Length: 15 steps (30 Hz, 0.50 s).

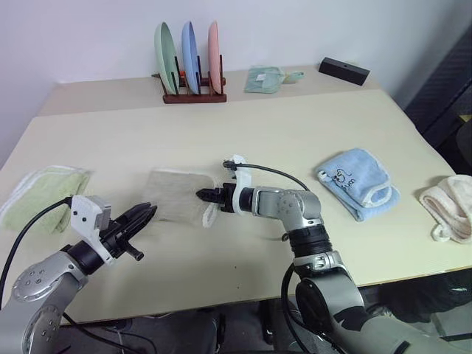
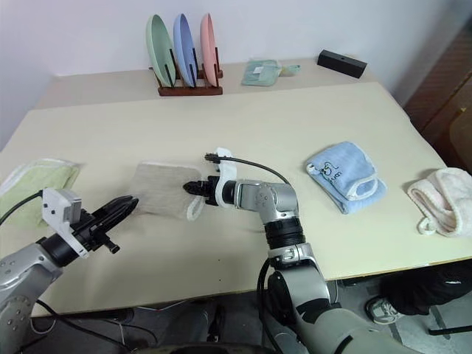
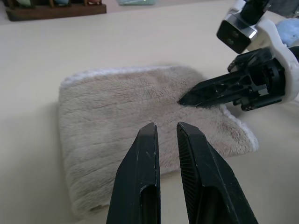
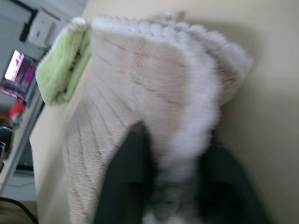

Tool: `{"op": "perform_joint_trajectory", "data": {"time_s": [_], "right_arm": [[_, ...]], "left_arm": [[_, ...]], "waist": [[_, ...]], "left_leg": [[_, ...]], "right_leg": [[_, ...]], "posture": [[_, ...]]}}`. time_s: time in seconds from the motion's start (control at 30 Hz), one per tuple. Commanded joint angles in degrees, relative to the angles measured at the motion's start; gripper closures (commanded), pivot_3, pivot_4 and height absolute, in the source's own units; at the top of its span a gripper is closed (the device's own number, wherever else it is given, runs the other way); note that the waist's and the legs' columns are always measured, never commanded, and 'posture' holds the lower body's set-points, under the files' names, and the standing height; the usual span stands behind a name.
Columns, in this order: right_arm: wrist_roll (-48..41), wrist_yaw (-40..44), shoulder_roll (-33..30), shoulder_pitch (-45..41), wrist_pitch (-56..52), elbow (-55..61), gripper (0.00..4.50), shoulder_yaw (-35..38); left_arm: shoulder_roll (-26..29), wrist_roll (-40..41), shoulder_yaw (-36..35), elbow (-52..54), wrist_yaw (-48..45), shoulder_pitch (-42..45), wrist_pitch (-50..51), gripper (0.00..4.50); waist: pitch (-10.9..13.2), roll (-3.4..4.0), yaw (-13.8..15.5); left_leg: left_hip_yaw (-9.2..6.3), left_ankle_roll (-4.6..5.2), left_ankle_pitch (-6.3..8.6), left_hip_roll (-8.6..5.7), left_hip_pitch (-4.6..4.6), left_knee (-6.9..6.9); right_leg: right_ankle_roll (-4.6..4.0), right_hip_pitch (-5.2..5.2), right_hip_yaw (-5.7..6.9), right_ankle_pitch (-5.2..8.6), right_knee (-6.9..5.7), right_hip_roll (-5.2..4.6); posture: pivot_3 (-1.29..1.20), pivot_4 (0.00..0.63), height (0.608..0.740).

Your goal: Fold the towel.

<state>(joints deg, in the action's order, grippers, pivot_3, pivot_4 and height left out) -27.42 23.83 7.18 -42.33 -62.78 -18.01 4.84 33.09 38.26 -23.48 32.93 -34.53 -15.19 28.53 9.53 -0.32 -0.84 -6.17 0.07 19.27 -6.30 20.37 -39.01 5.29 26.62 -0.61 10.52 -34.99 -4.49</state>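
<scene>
On the cream desk, my left pincer, fingers nearly pressed together and holding nothing, hovers just beside the folded beige towel lying at centre. My right pincer pinches the towel's white-trimmed right edge. A thin bite of pile could slip free, and dragging may undo the fold.
</scene>
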Motion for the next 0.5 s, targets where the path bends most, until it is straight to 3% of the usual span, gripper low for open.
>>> {"op": "perform_joint_trajectory", "data": {"time_s": [0.03,0.2,0.33,0.5], "right_arm": [[-3.24,-1.23,0.97,-1.7,-1.43,4.02,4.48,2.25],[-8.27,-3.38,-2.65,-1.2,-3.25,13.6,4.48,8.7],[-14.8,-9.18,-15.0,-3.69,-6.19,23.7,4.48,24.71],[-17.52,-17.85,-25.28,-2.06,-12.84,28.33,4.48,37.54]], "left_arm": [[0.2,0.99,-0.27,2.57,0.7,0.44,0.14,3.89],[-0.25,0.98,1.8,2.99,1.78,2.19,0.83,3.89],[-0.7,0.93,5.43,1.51,1.38,5.39,1.42,3.89],[-1.54,-0.37,10.5,-2.41,0.55,11.29,1.14,3.89]], "waist": [[0.01,0.01,-0.11],[0.03,0.05,0.21],[0.07,0.1,1.11],[0.09,0.15,1.32]], "left_leg": [[0.0,0.0,0.0,0.01,-0.01,0.0],[0.0,0.0,0.0,0.0,0.05,0.0],[-0.06,0.07,0.03,-0.1,0.09,-0.06],[-0.04,0.13,0.07,-0.01,0.04,-0.01]], "right_leg": [[0.0,0.0,0.0,0.0,-0.01,0.01],[0.0,0.03,0.0,0.0,0.0,0.0],[0.01,-0.03,0.07,0.0,0.03,-0.04],[0.02,-0.09,0.09,0.01,0.15,-0.05]], "posture": [[0.0,0.15,0.733],[0.0,0.15,0.733],[0.0,0.15,0.733],[0.0,0.15,0.733]]}}
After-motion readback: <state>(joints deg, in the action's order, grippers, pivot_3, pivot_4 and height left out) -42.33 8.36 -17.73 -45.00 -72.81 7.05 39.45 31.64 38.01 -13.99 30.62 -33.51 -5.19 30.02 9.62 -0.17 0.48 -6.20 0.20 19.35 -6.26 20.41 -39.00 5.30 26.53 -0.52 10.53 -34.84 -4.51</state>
